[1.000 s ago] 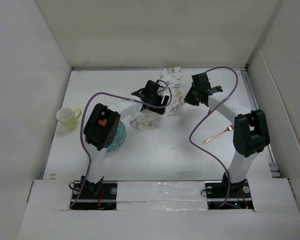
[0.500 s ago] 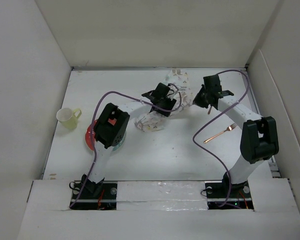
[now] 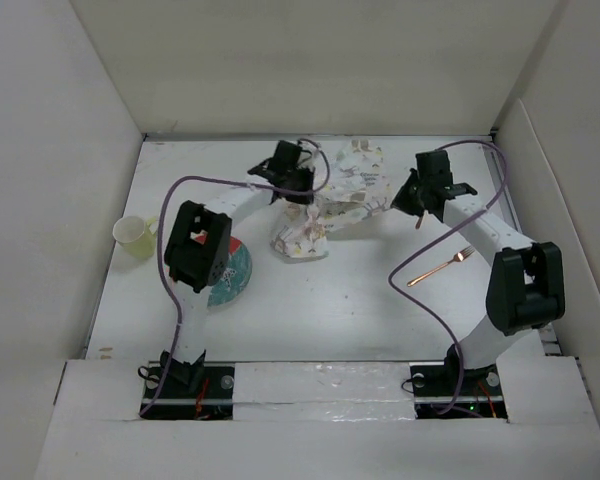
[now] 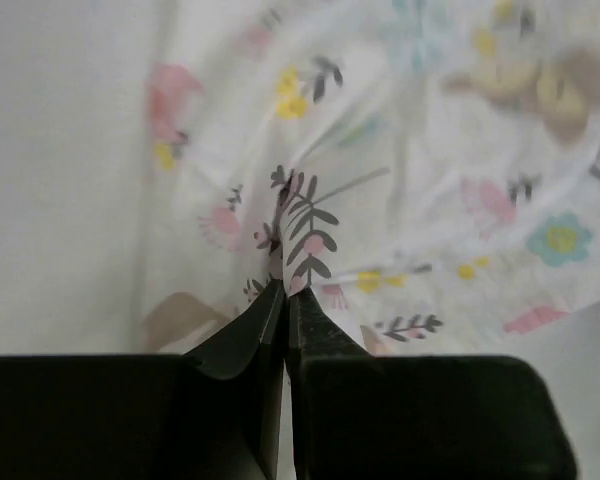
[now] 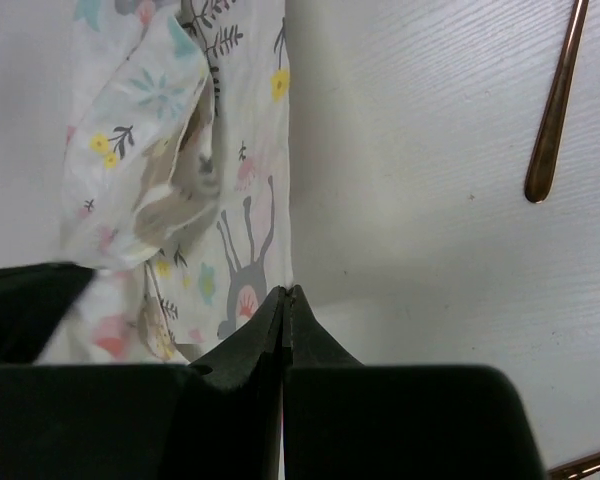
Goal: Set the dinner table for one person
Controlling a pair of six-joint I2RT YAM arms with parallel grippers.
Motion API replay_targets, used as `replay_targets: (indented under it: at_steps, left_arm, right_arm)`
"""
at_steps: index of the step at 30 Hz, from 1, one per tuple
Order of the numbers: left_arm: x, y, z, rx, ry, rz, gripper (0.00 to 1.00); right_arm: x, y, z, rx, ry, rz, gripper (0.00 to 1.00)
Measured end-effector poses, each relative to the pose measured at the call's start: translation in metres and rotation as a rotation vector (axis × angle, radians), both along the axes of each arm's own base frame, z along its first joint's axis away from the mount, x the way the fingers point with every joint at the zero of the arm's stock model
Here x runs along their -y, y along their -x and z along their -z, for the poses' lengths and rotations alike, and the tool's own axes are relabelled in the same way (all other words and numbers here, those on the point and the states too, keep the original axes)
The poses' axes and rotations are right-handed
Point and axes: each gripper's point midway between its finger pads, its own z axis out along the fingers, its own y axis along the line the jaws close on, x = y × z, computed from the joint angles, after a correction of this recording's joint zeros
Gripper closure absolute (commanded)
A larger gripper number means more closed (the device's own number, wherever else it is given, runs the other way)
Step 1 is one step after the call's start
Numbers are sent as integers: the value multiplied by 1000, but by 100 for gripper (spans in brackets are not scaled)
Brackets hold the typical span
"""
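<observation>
Crumpled on the dinner table, the limp, light placemat is pinched at its edges by the closed left gripper and right gripper; corner holds are judged best.

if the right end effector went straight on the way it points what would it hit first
The floral placemat: the right end effector is shut on its edge and the cloth runs ahead of the tips. The copper utensil lies off to one side. Depth is unclear.

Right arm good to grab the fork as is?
Probably not yet: the right end effector is shut on the placemat. The fork lies uncovered close by, so after release the way looks free.
</observation>
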Motion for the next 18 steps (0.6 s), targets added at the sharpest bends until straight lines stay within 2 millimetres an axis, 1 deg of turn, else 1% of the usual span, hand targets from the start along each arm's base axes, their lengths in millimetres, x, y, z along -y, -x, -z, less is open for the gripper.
replay_targets:
  at_steps: [1,3,5,6,7,9,10,12,14,15,17,18]
  left_arm:
    - [-15,-12,-12,3,39,-43,100]
    - [-51,-40,-42,20,121,-141,100]
    - [-96,-71,-73,58,202,-249,99]
    - [-116,-83,-86,74,241,-296,92]
    - [-137,-95,-96,87,275,-346,75]
    - [-181,-113,-109,104,316,-453,57]
    - [-199,-119,-111,98,334,-500,51]
    - [-227,-125,-111,83,357,-572,49]
    - [-245,-123,-101,57,342,-626,52]
    - [-249,-120,-94,46,325,-646,54]
    - [-248,-108,-79,24,263,-665,80]
    - [-243,-99,-72,12,228,-665,92]
  right_arm:
    - [1,0,-4,9,0,-1,100]
    - [2,2,-13,32,-2,-1,100]
    - [4,4,-25,58,-8,1,100]
    - [6,5,-31,72,-11,5,100]
    - [7,7,-36,84,-13,7,100]
    - [10,11,-42,100,-17,12,100]
    - [12,13,-43,103,-17,14,100]
    - [14,17,-42,100,-17,17,100]
    - [15,20,-36,86,-15,18,100]
    - [15,23,-31,73,-13,18,100]
    - [16,28,-21,47,-9,17,100]
    - [16,30,-18,37,-8,17,100]
